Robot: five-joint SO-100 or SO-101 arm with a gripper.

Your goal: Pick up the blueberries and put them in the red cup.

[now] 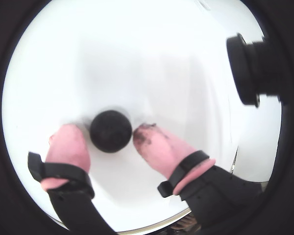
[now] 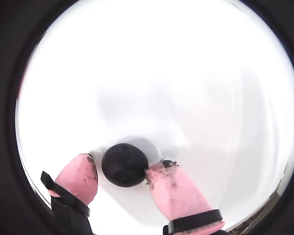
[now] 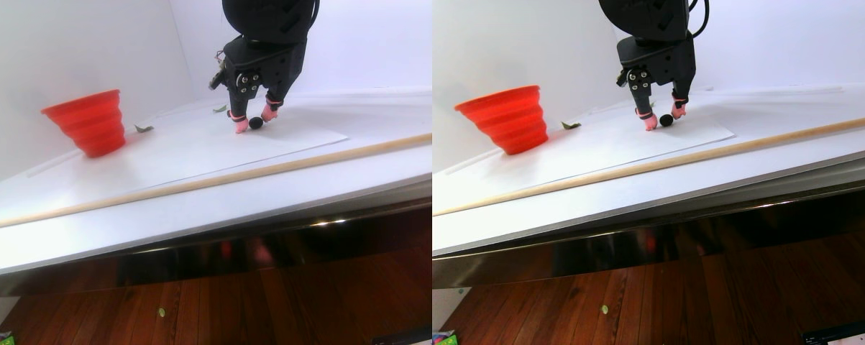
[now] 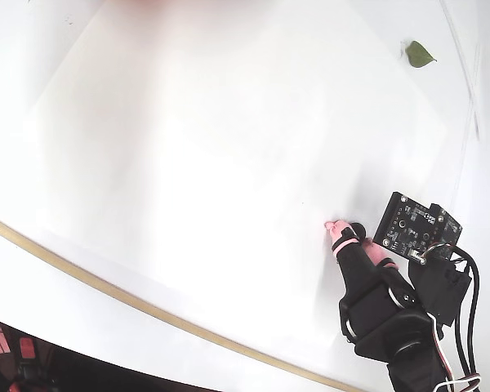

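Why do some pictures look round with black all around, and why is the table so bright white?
Both wrist views use fisheye lenses, so a black ring frames a bulging circle; there the small round dark blueberry sits between the pink-tipped gripper fingertips, casting a soft grey shadow. The fixed view is overexposed, washing out the white table. The stereo pair view is evenly lit, showing the red ridged cup clearly.

The blueberry point(image 1: 110, 130) is matte blue-black against the white tabletop point(image 3: 188, 154). The claw point(image 1: 110, 134) is black, its fingertips point(image 1: 68, 145) capped in pink (the one right of the blueberry smudged with dark specks). The cup point(image 3: 87, 122) is bright red, ribbed in tiers. A leaf point(image 4: 418, 54) is green, and the long rod point(image 3: 209, 181) pale tan.
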